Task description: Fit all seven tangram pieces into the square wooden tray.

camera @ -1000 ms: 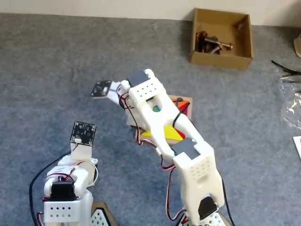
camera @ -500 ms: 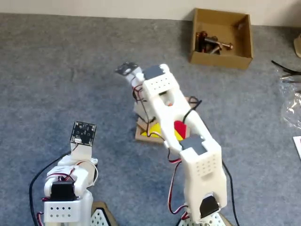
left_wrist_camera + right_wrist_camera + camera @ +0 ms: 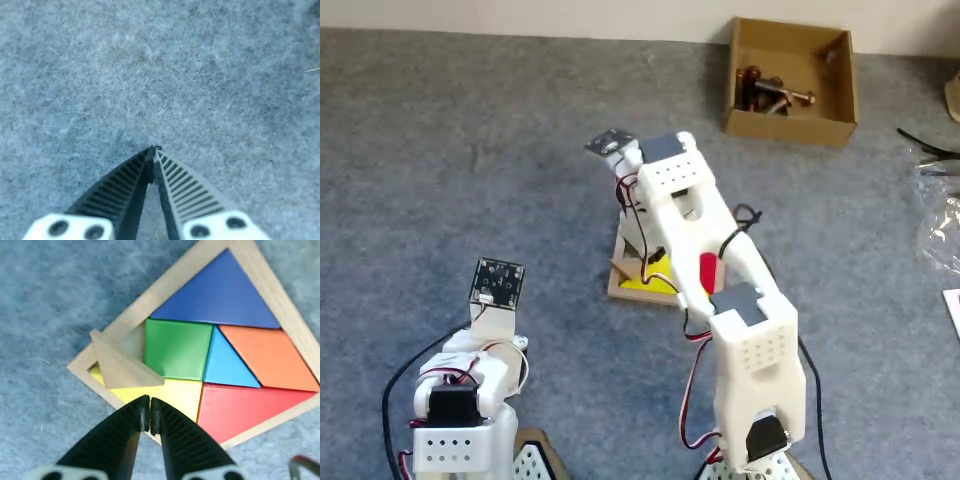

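Observation:
The square wooden tray (image 3: 170, 287) holds a blue triangle (image 3: 217, 295), a green square (image 3: 177, 350), a light blue triangle (image 3: 227, 365), an orange parallelogram (image 3: 270, 357), a red triangle (image 3: 245, 407) and a yellow triangle (image 3: 175, 395). A plain wooden triangle (image 3: 117, 367) lies askew over the tray's corner slot, resting on the rim. My right gripper (image 3: 149, 412) is shut and holds nothing, just over the yellow piece beside that triangle. In the high view the right arm (image 3: 685, 215) covers most of the tray (image 3: 625, 288). My left gripper (image 3: 153, 150) is shut over bare carpet.
A cardboard box (image 3: 790, 80) holding metal parts sits at the back right. Cables and a plastic bag (image 3: 940, 215) lie at the right edge. Grey carpet (image 3: 450, 150) stretches across the left and back. The left arm's base (image 3: 460, 410) stands at the front left.
The right arm's gripper turned and moved slightly to the right, still over the tray. The left arm stayed still.

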Robot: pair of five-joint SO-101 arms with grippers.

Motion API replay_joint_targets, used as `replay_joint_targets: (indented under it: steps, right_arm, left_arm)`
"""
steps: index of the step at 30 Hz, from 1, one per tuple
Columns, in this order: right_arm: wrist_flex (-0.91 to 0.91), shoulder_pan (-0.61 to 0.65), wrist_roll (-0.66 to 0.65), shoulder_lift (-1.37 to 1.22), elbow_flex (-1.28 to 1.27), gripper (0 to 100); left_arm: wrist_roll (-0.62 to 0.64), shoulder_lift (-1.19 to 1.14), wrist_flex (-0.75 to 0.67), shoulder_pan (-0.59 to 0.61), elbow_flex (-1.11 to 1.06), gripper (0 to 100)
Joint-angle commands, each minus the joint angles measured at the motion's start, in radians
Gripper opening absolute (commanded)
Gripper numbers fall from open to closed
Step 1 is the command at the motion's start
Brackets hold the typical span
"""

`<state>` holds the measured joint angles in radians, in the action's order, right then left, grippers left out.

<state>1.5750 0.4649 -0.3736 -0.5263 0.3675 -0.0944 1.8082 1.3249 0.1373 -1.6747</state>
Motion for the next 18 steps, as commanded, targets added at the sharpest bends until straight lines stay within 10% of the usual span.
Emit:
replay_joint_targets:
  steps: [1,18]
  right_arm:
    - [0.002,-0.018,0.008,0.021,-0.025,0.5]
    - [-0.214,-0.018,0.000,0.021,-0.119,0.5]
  left_arm:
    - [0.003,0.005,0.002,-0.022,-0.021,1]
    - [0.003,0.005,0.002,-0.022,-0.021,1]
